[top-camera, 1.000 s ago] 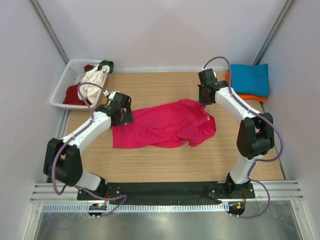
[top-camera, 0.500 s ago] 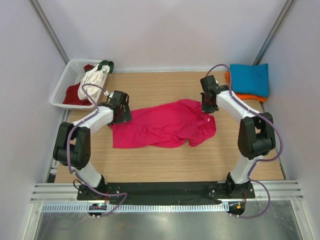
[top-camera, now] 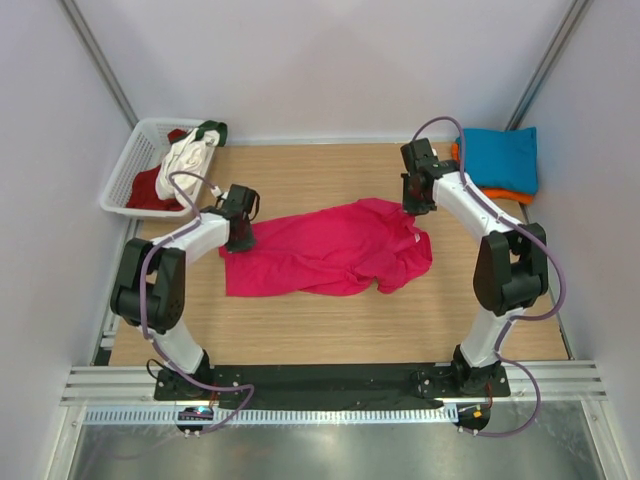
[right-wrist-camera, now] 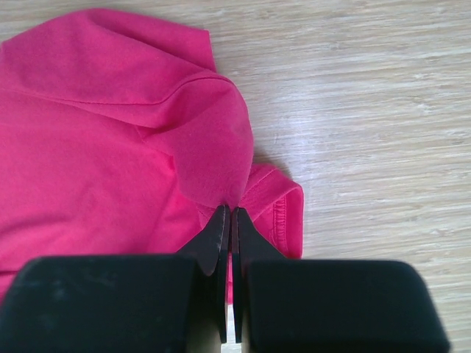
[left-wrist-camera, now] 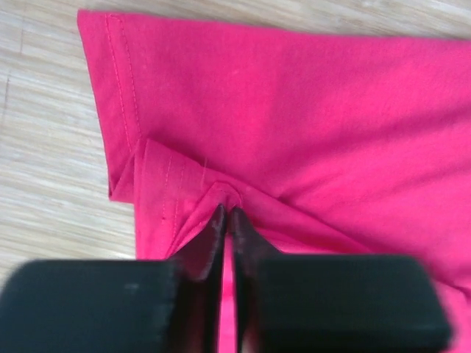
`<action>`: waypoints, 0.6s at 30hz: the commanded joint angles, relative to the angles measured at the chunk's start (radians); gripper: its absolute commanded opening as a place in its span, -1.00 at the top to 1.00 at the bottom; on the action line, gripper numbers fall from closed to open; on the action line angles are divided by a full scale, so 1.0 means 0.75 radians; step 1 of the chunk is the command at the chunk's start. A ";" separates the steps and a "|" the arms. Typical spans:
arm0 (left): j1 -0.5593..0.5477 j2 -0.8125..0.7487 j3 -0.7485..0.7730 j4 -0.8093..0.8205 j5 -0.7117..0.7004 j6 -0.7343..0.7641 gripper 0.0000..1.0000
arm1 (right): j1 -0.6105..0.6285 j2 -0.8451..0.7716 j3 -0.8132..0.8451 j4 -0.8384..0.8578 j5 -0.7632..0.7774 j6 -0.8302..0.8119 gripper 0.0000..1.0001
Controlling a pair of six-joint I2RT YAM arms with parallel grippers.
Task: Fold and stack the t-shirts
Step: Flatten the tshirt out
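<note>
Seen from above, my left jaws sit at the left edge of the magenta-pink t-shirt. My right jaws sit at its upper right corner. From this height I cannot tell how far either pair is open. The shirt lies spread and rumpled across the middle of the wooden desk, between the left arm and the right arm. At the upper left of the frame, a white lattice basket holds a white t-shirt, a dark red t-shirt and a green t-shirt, bunched together. At the upper right, a folded teal-blue t-shirt lies on top of an orange t-shirt.

In the left wrist view, my left jaws come up from the bottom centre, closed to a thin slit. They pinch a small raised pleat of the magenta-pink t-shirt. A stitched hem runs down the upper left of the frame, with a flap of cloth just left of the pinch. Bare desk shows along the left side.

In the right wrist view, my right jaws are also closed almost tight at the bottom centre. They grip a rounded fold of the magenta-pink t-shirt. A hemmed edge lies just right of the tips. Bare desk fills the right side and the top.
</note>
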 commanded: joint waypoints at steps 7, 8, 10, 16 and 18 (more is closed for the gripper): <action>-0.030 -0.325 -0.017 -0.269 -0.029 -0.061 1.00 | -0.020 0.020 0.114 -0.066 0.045 -0.005 0.98; -0.050 -0.451 -0.033 -0.346 -0.029 -0.073 1.00 | -0.024 0.022 0.123 -0.070 0.047 -0.005 0.98; -0.067 -0.576 -0.062 -0.433 -0.013 -0.120 1.00 | -0.037 0.024 0.121 -0.064 0.049 0.002 0.97; -0.112 -0.932 -0.211 -0.815 0.085 -0.265 0.68 | -0.059 0.045 0.121 -0.086 0.080 0.024 0.98; -0.140 -0.975 -0.148 -0.938 0.065 -0.333 -0.69 | -0.061 0.045 0.115 -0.115 0.088 0.022 0.97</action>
